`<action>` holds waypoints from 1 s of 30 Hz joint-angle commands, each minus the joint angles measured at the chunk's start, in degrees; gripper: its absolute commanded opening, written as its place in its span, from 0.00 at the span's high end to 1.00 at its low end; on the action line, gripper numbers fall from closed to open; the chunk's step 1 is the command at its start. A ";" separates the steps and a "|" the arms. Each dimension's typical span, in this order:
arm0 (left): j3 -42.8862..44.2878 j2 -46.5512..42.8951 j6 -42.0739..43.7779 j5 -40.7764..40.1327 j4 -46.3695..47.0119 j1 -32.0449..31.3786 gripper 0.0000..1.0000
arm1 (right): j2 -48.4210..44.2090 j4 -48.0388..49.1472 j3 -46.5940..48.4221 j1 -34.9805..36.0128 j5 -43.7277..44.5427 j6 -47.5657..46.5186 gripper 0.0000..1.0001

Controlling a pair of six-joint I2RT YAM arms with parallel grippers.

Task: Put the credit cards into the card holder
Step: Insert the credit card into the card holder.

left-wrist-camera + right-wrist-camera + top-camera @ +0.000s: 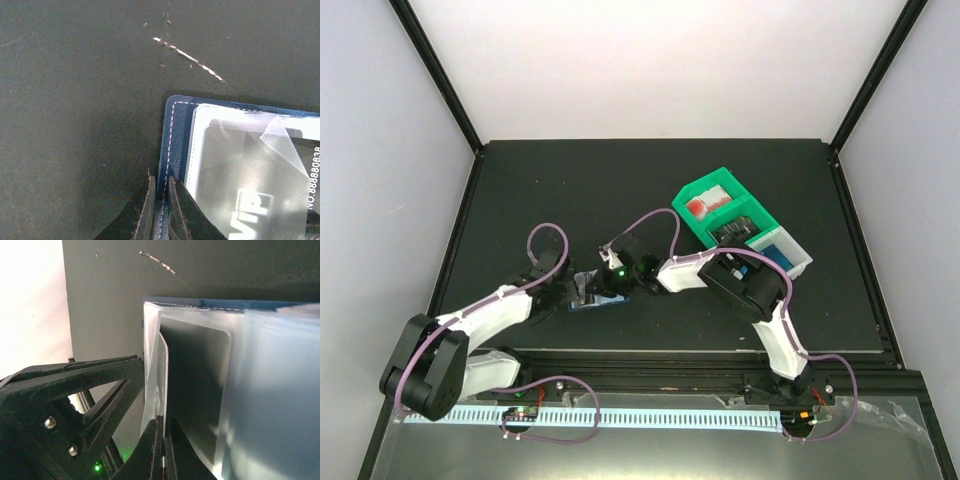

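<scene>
The navy card holder (598, 303) lies open on the black mat between my two grippers. My left gripper (160, 180) is shut on its stitched navy edge (175, 130). In the left wrist view a dark card (240, 170) marked "VIP" lies under a clear pocket. My right gripper (163, 421) is shut on a thin credit card (162, 375) held edge-on, with its far end inside the holder's clear pockets (270, 390) below the blue rim (220, 304). In the top view the left gripper (572, 290) and right gripper (617, 280) stand close together over the holder.
Green-and-white compartment bins (740, 225) stand at the right back, one holding something red (705, 207). A pale scratch (187, 57) marks the mat beyond the holder. The left gripper's black body (75, 390) fills the left of the right wrist view.
</scene>
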 commanded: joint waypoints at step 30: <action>2.16 0.12 1.65 3.33 0.38 0.51 0.90 | -7.95 -19.36 0.85 0.53 14.09 -10.83 0.57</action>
